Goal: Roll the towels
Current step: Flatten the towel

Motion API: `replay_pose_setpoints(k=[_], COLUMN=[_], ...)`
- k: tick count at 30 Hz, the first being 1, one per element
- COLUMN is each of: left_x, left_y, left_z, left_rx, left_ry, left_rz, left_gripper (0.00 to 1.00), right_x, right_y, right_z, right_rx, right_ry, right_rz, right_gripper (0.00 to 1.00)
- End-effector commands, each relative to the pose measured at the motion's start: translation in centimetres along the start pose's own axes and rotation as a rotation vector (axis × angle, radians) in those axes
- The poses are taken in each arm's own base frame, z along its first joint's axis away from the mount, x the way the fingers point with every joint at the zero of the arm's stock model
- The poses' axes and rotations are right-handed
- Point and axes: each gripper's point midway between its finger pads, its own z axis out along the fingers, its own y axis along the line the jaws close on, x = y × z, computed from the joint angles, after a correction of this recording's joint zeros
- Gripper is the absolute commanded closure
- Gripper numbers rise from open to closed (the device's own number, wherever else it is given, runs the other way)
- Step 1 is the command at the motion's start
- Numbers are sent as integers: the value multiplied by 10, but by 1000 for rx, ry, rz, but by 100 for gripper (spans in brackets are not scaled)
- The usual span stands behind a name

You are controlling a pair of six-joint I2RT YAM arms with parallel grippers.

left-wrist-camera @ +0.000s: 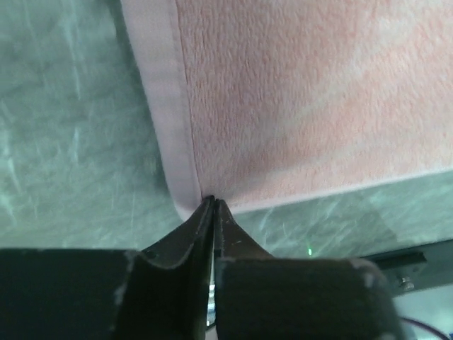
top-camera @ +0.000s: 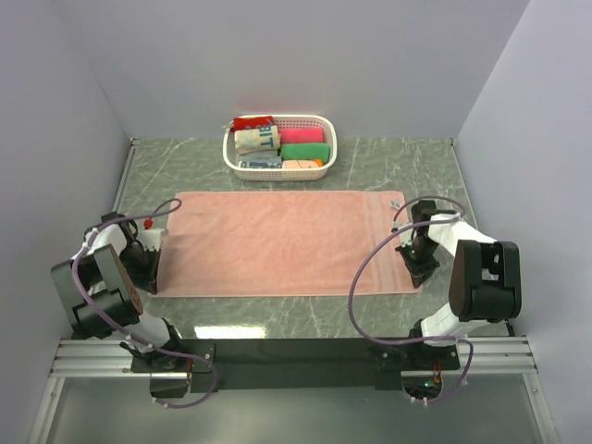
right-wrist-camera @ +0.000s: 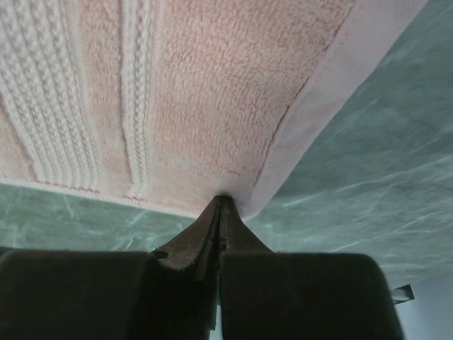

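The salmon-pink towel [top-camera: 277,240] lies spread flat on the green marble table, long side left to right. My left gripper [top-camera: 151,280] is at its near left corner. In the left wrist view the jaws [left-wrist-camera: 213,201] are shut, pinching the corner of the towel [left-wrist-camera: 297,92] by its hem. My right gripper [top-camera: 418,275] is at the near right corner. In the right wrist view the jaws [right-wrist-camera: 224,199] are shut on the towel [right-wrist-camera: 198,92], which puckers around the tips.
A white plastic basket [top-camera: 277,117] stands behind the towel at the back, holding small rolled cloths in red, cream, green and magenta. Grey walls close in the left, right and back. Bare table [top-camera: 388,166] shows around the towel.
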Motion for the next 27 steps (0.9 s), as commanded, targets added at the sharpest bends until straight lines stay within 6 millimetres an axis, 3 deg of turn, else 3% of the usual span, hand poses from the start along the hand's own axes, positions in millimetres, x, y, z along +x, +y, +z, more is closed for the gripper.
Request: replay_pose_setpoints(k=[1, 2, 4, 5, 6, 8, 10, 11, 14, 16, 17, 19, 20, 21, 22, 23, 25, 27], left_x=[-12, -30, -41, -61, -71, -103, -130, -150, -203, -228, -250, -271, -285, -293, -301, -308, -318, -324], left_y=[6, 2, -12, -12, -24, -21, -24, -20, -1, 12, 22, 32, 38, 39, 39, 44, 44, 44], left_z=[-25, -39, -57, -78, -89, -120, -134, -152, -167, -161, -173, -165, -172, -169, -156, -157, -143, -140], left_rx=[-18, 10, 84, 83, 147, 146, 200, 195, 199, 199, 173, 167, 147, 141, 143, 116, 111, 111], left_ry=[-57, -127, -176, -242, -293, -402, -474, -537, -657, -686, -754, -774, -810, -810, -788, -794, -777, -779], left_rz=[58, 71, 77, 94, 98, 115, 95, 110, 8, -32, -44, -61, -64, -65, -69, -75, -77, -84], left_gripper=[89, 84, 77, 67, 62, 47, 43, 42, 44, 45, 46, 46, 46, 47, 47, 47, 46, 42], right_x=[10, -2, -12, -31, -39, -71, -94, -117, -167, -197, -218, -239, -260, -269, -282, -290, -305, -311], right_y=[6, 5, 10, 6, 7, 9, 6, 0, -27, -48, -61, -74, -83, -87, -94, -98, -108, -114], right_z=[-17, -28, -47, -66, -76, -110, -127, -141, -157, -161, -159, -155, -148, -143, -153, -130, -127, -106], right_rx=[-32, -34, -68, -61, -75, -114, -132, -134, -76, -34, -15, -12, -10, -10, 3, -9, 19, 26], right_ry=[15, -25, -75, -145, -179, -297, -367, -423, -508, -561, -569, -566, -563, -555, -585, -547, -567, -537], right_rz=[-44, -46, -38, -40, -36, -26, -3, 1, 52, 102, 117, 151, 157, 165, 180, 194, 221, 245], right_gripper=[97, 94, 83, 79, 76, 64, 59, 59, 63, 65, 65, 66, 66, 67, 67, 67, 65, 59])
